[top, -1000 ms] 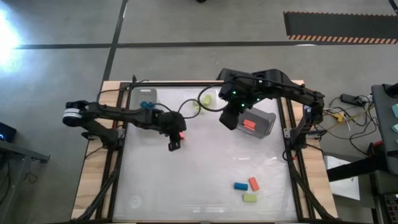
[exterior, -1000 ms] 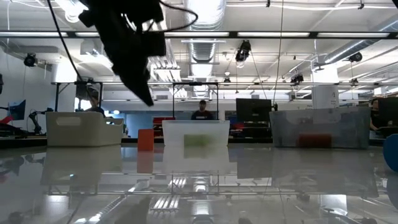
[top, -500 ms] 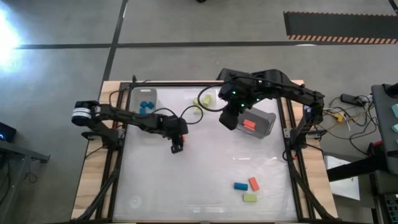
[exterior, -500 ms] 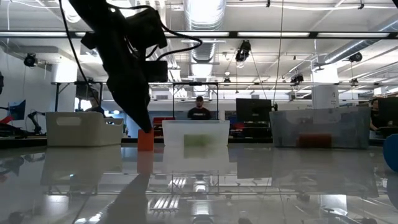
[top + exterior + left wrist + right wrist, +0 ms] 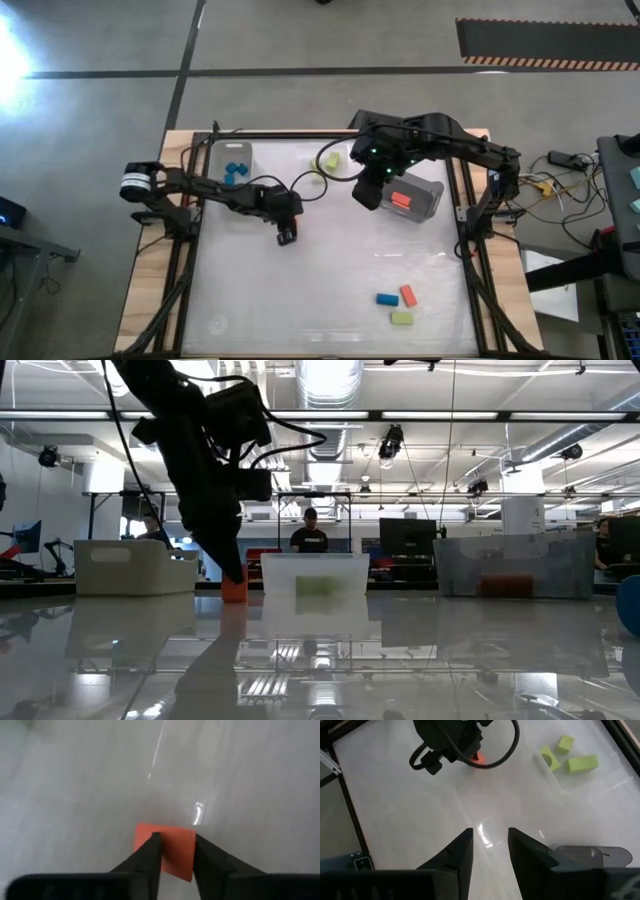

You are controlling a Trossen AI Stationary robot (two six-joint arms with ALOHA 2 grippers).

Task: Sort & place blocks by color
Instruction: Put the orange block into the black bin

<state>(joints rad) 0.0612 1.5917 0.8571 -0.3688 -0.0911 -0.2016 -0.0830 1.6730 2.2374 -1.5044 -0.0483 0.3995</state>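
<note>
Three containers are seen along the far edge of the white table (image 5: 330,290). An opaque plastic bin (image 5: 228,158) at the far left holds several small blue blocks (image 5: 236,170); their exact number cannot be told. A clear bin (image 5: 327,165) in the middle holds three yellow-green blocks (image 5: 567,756), one of them arched. A grey bin (image 5: 422,200) at the far right holds at least one red-orange block (image 5: 400,200).

Three loose blocks lie together near the front right: one blue brick (image 5: 386,299), one red-orange brick (image 5: 408,295) and one yellow-green brick (image 5: 401,318).

The left gripper (image 5: 175,845) is lowered to the table, its fingers drawn in against a red-orange square block (image 5: 176,862). The right gripper (image 5: 490,840) is held above the table near the grey bin, fingers slightly parted, nothing held.
</note>
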